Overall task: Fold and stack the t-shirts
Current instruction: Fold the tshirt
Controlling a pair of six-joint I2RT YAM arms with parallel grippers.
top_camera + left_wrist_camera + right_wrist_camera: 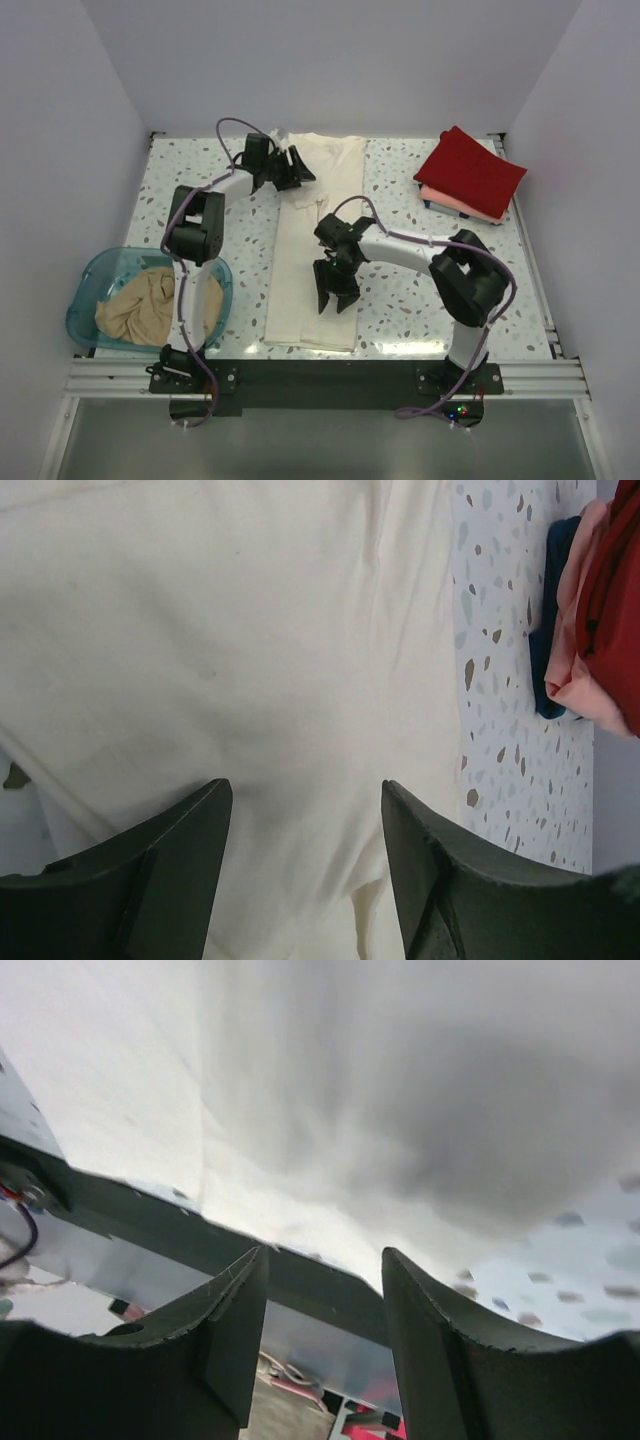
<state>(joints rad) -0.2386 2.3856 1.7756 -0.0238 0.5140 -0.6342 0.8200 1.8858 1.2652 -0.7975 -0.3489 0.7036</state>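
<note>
Soft cream shirt point(292, 300), long smooth strip on speckled bench point(400, 305); left fingers point(170, 870) and right fingers point(450, 1340) spread, empty.

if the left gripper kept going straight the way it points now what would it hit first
Most likely the cream-white cotton t-shirt lying on the speckled table: the left gripper points at its cloth, jaws open, nothing in between. The gap to the cloth is hard to judge.

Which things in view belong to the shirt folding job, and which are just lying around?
Job: cream shirt, red shirt, pink shirt, tan shirt.
Lying about: blue tub holding the tan shirt, dark blue item beneath the pink shirt.
</note>
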